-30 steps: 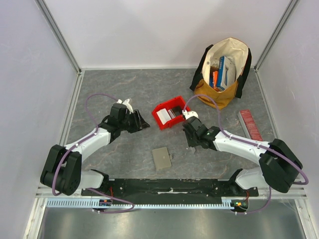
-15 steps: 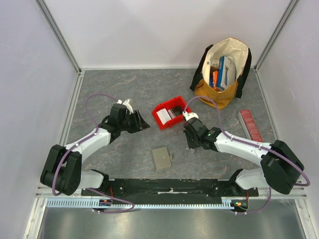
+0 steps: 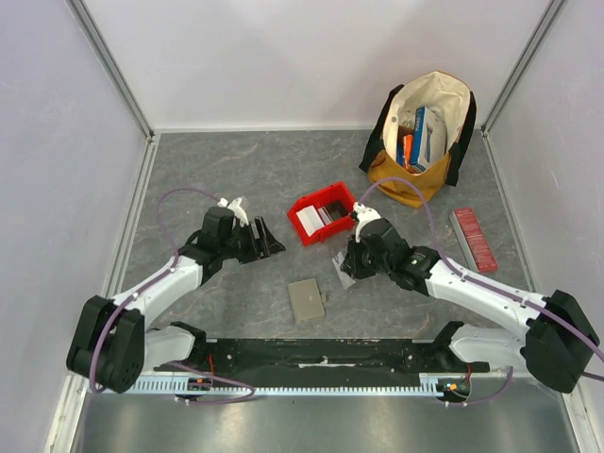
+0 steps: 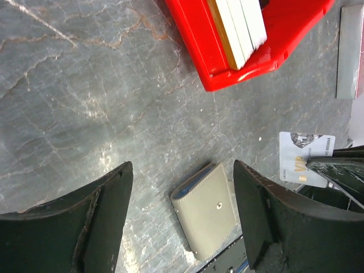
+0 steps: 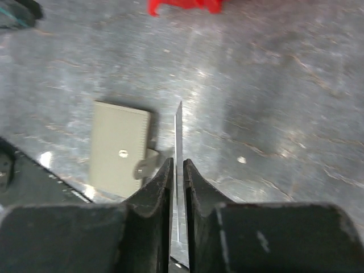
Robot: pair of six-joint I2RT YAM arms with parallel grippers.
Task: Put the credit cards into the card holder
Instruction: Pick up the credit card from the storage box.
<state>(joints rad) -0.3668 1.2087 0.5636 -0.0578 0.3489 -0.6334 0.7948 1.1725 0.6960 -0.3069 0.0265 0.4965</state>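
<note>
I have the right gripper (image 5: pixel 177 166) pinching a card (image 5: pixel 178 128) (seen edge-on) near the closed holder (image 5: pixel 120 149), and the left gripper (image 4: pixel 182 173) has its jaws wide apart.

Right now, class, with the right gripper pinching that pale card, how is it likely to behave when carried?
The card juts straight from the right gripper without sagging, so it is probably stiff. Edge-on it looks very thin, so likely light. Its printed face looks smooth, so it may slip in so narrow a pinch.
</note>
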